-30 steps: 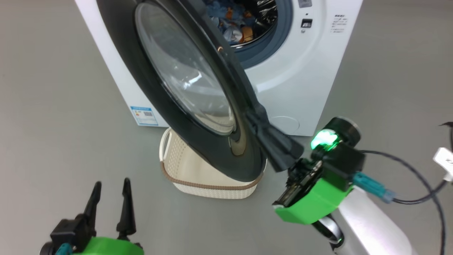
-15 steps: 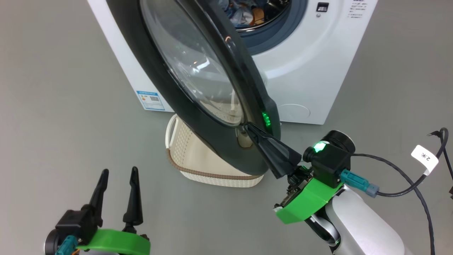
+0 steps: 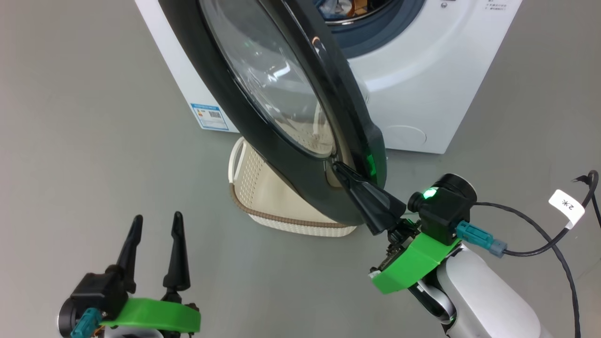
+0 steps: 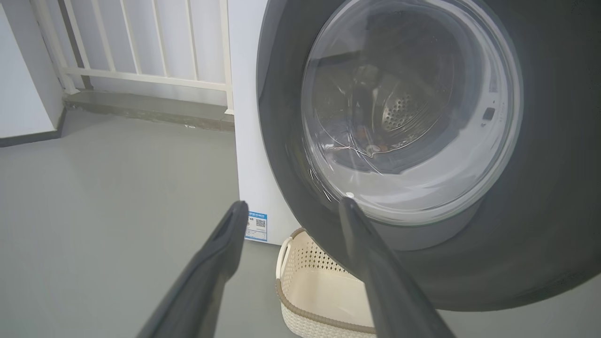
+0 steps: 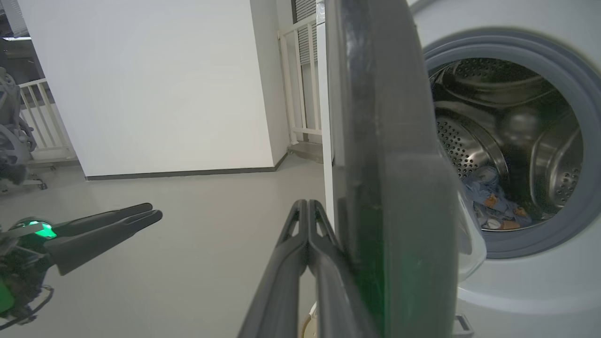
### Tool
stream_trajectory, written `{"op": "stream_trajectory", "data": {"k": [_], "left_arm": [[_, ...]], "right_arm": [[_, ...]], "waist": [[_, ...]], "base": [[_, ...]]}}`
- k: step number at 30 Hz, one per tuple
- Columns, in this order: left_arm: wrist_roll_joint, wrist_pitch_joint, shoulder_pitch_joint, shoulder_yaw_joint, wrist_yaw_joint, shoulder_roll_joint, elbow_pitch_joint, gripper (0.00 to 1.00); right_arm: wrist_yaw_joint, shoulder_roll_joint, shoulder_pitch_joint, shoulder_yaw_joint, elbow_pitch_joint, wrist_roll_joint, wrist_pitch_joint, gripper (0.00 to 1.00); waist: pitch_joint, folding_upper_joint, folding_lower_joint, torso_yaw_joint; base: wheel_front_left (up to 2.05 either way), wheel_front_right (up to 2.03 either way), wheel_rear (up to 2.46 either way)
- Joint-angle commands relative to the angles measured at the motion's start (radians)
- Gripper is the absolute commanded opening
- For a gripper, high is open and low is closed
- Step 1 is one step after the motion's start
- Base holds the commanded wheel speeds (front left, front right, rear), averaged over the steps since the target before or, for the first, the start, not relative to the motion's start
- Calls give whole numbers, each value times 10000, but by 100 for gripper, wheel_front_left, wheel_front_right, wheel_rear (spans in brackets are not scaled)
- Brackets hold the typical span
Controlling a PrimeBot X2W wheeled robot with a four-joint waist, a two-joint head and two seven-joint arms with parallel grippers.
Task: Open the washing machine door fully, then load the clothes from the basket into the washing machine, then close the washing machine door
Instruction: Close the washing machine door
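Now right tool [image 3: 337, 166] (fingers together) farther onto washing machine door [image 3: 270, 94]; left tool [image 3: 157, 217] apart.

The left hand [image 3: 157, 216] and the right hand [image 3: 337, 166] are each made up of two long, tapering black fingers set in a bright green plastic collar [image 3: 413, 263]. Above the right collar a black block [image 3: 443, 213] with a round barrel is mounted, lit by a green lamp [image 3: 428, 192], and a teal plug [image 3: 474, 234] is fitted to its side. A white tag [image 3: 566, 205] with dark marks is carried on the black cable [image 3: 493, 204], and the forearm [image 3: 483, 300] is cased in glossy white.
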Motion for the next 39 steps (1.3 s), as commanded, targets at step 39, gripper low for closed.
{"op": "stream_trajectory", "data": {"k": [39], "left_arm": [[-649, -65, -1084, -1027, 1214, 122, -1709, 100]], "right_arm": [[16, -1918, -2425, -1939, -734, 359, -46, 0]], "waist": [[3442, 0, 0, 90]], "base": [[0, 0, 0]]}}
